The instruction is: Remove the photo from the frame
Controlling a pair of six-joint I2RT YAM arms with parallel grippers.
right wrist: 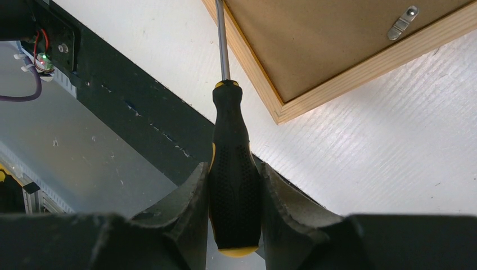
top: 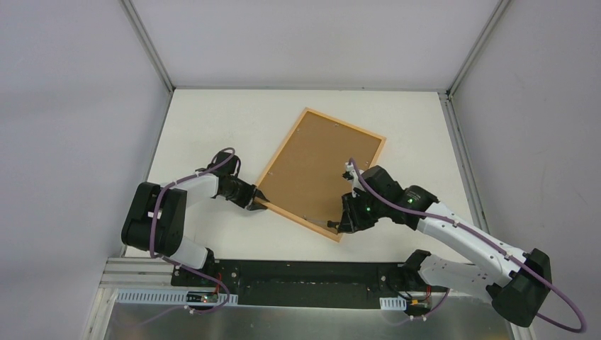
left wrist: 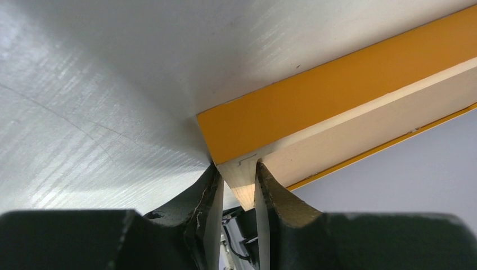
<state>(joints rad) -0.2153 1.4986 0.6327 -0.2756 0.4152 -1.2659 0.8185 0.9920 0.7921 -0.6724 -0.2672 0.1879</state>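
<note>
Frame (top: 346, 123) face-down, skewed, mid-table (top: 212, 120). Brown backing board (top: 322, 170) uppermost; photo not visible, presumably beneath.
Left fingers (left wrist: 274, 197) pinch frame's near-left corner.
Right fingers (right wrist: 185, 202) clamp screwdriver (right wrist: 233, 157) handle; shaft reaches frame's near edge, tip unseen.
Clip (right wrist: 402, 22) lies on board, short of rail.
Judgement: keep corner pinned, swing clip aside gently, avoid gouging board.

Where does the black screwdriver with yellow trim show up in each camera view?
Top external: the screwdriver is low centre, held in the right gripper, its shaft reaching the near edge of the orange-edged wooden frame.
Left wrist: not in it; the left gripper pinches a frame corner.
Right wrist: centre, handle between the fingers, shaft running up to the frame.
Shared landmark: the frame.
</note>
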